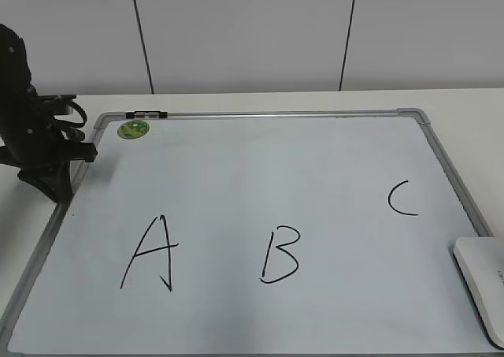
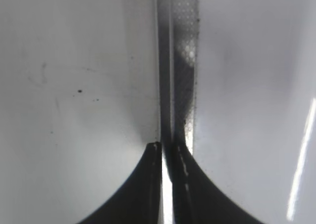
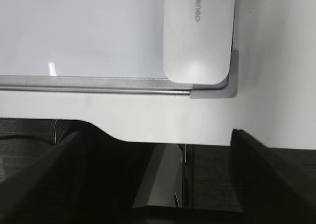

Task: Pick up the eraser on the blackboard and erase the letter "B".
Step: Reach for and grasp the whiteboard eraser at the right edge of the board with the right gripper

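Eraser (image 3: 198,33) ahead of right pincer (image 3: 153,179) (apart) — untouched

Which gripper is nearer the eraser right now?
Right. The eraser lies in the board's corner just ahead of the right gripper, whose fingers are spread wide. The left gripper sits shut at the board's opposite edge, beyond the "A".

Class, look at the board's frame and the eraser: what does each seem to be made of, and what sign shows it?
Frame: probably brushed metal, grey with a bright streak along it; its corner cap looks like matt grey plastic.
Eraser: apparently smooth white plastic, with a soft sheen and printed grey lettering.
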You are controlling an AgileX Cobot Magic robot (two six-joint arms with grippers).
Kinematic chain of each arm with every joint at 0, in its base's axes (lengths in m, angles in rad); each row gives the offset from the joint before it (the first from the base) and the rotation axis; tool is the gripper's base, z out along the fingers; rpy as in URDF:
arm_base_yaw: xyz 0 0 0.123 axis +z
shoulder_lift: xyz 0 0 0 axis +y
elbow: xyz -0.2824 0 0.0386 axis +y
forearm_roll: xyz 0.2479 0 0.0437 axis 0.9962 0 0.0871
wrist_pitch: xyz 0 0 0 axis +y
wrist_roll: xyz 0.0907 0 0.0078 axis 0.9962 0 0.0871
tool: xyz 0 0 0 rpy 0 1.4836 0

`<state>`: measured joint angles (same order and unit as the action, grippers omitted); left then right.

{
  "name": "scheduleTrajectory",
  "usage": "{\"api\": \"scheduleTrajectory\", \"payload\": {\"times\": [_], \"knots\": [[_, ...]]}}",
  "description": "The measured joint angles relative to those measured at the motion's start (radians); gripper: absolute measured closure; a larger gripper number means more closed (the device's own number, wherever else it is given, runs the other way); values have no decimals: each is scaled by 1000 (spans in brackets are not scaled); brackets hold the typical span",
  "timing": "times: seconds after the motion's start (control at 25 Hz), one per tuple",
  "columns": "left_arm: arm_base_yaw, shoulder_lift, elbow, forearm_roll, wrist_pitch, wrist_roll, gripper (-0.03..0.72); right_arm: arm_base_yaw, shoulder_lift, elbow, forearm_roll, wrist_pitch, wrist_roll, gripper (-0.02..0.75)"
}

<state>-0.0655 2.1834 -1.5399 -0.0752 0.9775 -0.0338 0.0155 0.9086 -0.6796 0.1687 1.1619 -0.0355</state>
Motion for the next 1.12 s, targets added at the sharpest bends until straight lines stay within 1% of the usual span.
{"api": "scheduleTrajectory", "payload": {"times": [0.2,0.6,0.72,0.92,1.12], "knots": [[0,0,0,0,0,0,668,19,131,-48,-35,-67,-8,57],[0,0,0,0,0,0,667,27,415,-54,-54,-244,-10,59],[0,0,0,0,0,0,666,27,476,-55,-79,-286,1,59],[0,0,0,0,0,0,664,27,552,-76,-122,-306,35,59],[0,0,-1,0,2,0,664,27,616,-113,-126,-333,45,59]]}}
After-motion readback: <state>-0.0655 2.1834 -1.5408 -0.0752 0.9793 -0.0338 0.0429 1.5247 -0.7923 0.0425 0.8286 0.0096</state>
